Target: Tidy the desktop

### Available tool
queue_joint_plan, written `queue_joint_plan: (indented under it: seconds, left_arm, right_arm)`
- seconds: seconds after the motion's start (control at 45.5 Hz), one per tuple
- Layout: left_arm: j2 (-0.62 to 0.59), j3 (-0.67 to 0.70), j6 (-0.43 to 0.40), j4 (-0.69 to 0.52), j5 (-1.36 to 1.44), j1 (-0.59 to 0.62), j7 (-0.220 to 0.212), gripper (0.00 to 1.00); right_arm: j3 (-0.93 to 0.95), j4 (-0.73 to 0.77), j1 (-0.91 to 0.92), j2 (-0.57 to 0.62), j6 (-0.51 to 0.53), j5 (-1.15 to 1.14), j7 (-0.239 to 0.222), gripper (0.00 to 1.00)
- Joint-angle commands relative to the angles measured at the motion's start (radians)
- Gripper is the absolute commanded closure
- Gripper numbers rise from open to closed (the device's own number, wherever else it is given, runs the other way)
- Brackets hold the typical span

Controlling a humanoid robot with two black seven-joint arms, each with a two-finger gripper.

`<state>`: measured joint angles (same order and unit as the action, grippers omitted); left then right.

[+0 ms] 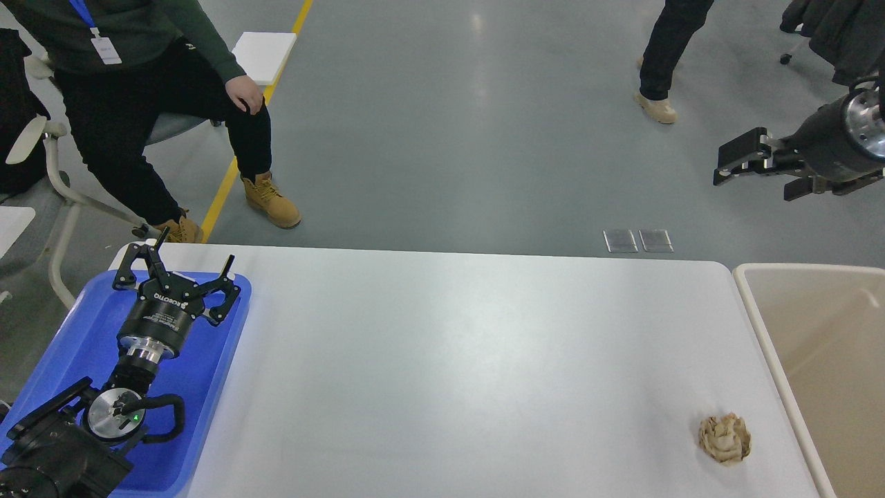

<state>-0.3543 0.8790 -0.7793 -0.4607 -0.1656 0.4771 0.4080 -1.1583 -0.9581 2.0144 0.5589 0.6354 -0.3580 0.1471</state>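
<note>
The white desktop (449, 360) fills the middle of the head view. A crumpled tan paper ball (724, 437) lies on it near the front right corner, close to the beige bin. My left gripper (196, 250) is open and empty, hovering over the far end of the blue tray (76, 339) at the left. My right gripper (757, 176) is high at the upper right, above the floor beyond the table, fingers pointing left, apparently open and empty, far from the paper ball.
A beige rimmed bin (753, 325) stands against the table's right edge. A seated person (138, 104) is behind the far left corner, and another person's leg (660, 55) is on the floor at the back right.
</note>
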Motion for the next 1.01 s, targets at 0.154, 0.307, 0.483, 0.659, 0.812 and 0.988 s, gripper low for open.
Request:
queue_joint_plan:
  seconds: [0.154,0.307,0.483,0.659,0.812,0.988]
  left_arm:
    - [0.000,0.000,0.000,0.000,0.000,0.000,0.000,0.01]
    - [0.000,0.000,0.000,-0.001,0.000,0.000,0.000,0.01]
    - [0.000,0.000,0.000,-0.001,0.000,0.000,0.000,0.01]
    - [0.000,0.000,0.000,0.000,0.000,0.000,0.000,0.01]
    - [0.000,0.000,0.000,-0.001,0.000,0.000,0.000,0.01]
    - [0.000,0.000,0.000,-0.001,0.000,0.000,0.000,0.01]
  right_arm:
    - [-0.008,-0.054,0.032,-0.132,0.150,-0.002,0.000,0.01]
    - [0.003,-0.129,0.058,-0.128,0.150,-0.004,0.000,0.01]
    - [0.063,-0.122,0.060,-0.126,0.150,-0.004,0.000,0.01]
    - [0.031,-0.160,0.047,-0.132,0.150,-0.001,0.000,0.01]
    - [0.019,-0.217,0.046,-0.129,0.150,0.008,-0.001,0.01]
    - [0.002,-0.217,0.035,-0.128,0.150,0.014,-0.014,0.01]
